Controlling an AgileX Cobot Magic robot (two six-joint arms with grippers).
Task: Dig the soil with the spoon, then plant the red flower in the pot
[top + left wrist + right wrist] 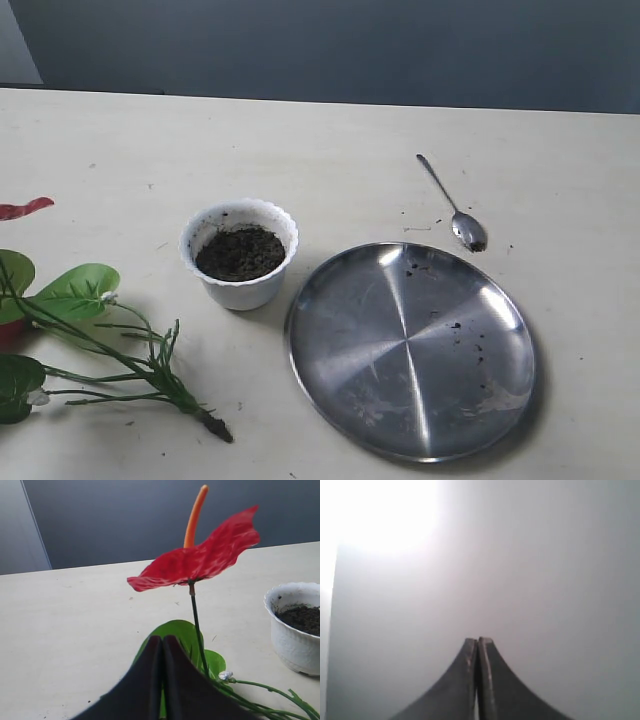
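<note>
The white scalloped pot [240, 262] stands left of centre with dark soil [239, 252] inside it; the pot [296, 627] also shows in the left wrist view. The red flower [95, 345] lies on the table at the left, root end toward the front. The silver spoon [455, 206] lies beyond the plate, bowl toward it. My left gripper [162, 639] is shut and empty, just above a green leaf, with a red bloom [200, 560] standing ahead of it. My right gripper [478, 641] is shut and empty, facing a blank grey surface. Neither gripper appears in the exterior view.
A large round steel plate [410, 350] lies right of the pot, with a few soil crumbs on it. A grey wall runs behind the table's far edge.
</note>
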